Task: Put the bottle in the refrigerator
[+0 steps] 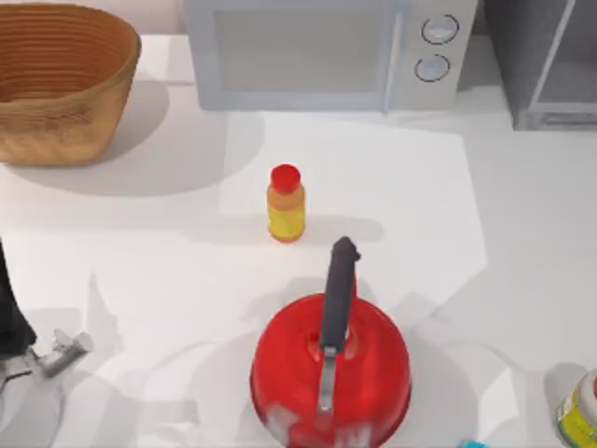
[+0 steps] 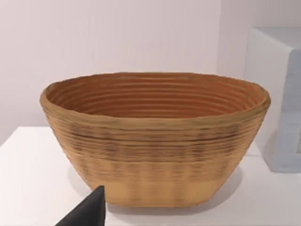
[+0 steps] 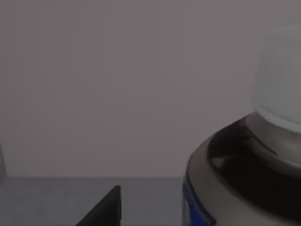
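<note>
Table count, top view: one woven basket [image 1: 61,84], one microwave [image 1: 317,51] with two knobs, one refrigerator [image 1: 550,65] at the far right, one red kettle [image 1: 331,369], one red-capped orange bottle [image 1: 285,203], and one yellow-labelled bottle [image 1: 580,411]. The left gripper [image 1: 58,353] is parked at the left edge; grip state cannot be told. The bottle [image 3: 244,165] sits just beside the right gripper [image 3: 106,209] against a plain grey wall; clenched or released, cannot tell.

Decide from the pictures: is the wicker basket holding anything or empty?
Empty, as far as visible: the wicker basket shows only bare ribbed inner wall; its floor is hidden behind the rim.
</note>
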`<action>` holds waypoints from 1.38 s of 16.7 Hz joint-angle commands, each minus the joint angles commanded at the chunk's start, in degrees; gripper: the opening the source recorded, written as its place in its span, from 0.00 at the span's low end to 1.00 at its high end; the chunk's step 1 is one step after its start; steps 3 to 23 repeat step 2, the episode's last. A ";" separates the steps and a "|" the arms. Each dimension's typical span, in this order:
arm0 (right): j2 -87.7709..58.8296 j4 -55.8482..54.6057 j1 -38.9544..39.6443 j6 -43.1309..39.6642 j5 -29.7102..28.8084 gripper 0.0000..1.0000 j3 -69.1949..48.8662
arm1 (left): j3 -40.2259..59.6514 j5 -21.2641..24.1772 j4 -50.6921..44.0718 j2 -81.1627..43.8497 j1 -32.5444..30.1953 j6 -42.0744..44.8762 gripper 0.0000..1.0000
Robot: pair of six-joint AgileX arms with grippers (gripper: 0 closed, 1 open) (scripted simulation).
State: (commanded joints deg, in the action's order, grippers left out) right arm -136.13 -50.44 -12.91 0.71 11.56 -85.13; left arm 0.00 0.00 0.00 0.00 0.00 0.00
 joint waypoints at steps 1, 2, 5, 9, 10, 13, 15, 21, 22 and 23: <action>0.00 0.00 0.00 0.00 0.00 1.00 0.00 | 0.00 0.00 0.00 0.00 0.00 0.00 1.00; 0.00 0.00 0.00 0.00 0.00 1.00 0.00 | 0.00 0.00 0.00 0.00 0.00 0.00 1.00; 0.00 0.00 0.00 0.00 0.00 1.00 0.00 | 0.00 0.00 0.00 0.00 0.00 0.00 1.00; 0.00 0.00 0.00 0.00 0.00 1.00 0.00 | 0.00 0.00 0.00 0.00 0.00 0.00 1.00; 0.00 0.00 0.00 0.00 0.00 1.00 0.00 | 0.00 0.00 0.00 0.00 0.00 0.00 1.00; 0.00 0.00 0.00 0.00 0.00 1.00 0.00 | 0.00 0.00 0.00 0.00 0.00 0.00 1.00; 0.00 0.00 0.00 0.00 0.00 1.00 0.00 | 0.00 0.00 0.00 0.00 0.00 0.00 1.00; 0.00 0.00 0.00 0.00 0.00 1.00 0.00 | 0.00 0.00 0.00 0.00 0.00 0.00 1.00; 0.00 0.00 0.00 0.00 0.00 1.00 0.00 | 0.00 0.00 0.00 0.00 0.00 0.00 1.00; 0.00 0.00 0.00 0.00 0.00 1.00 0.00 | 0.00 0.00 0.00 0.00 0.00 0.00 1.00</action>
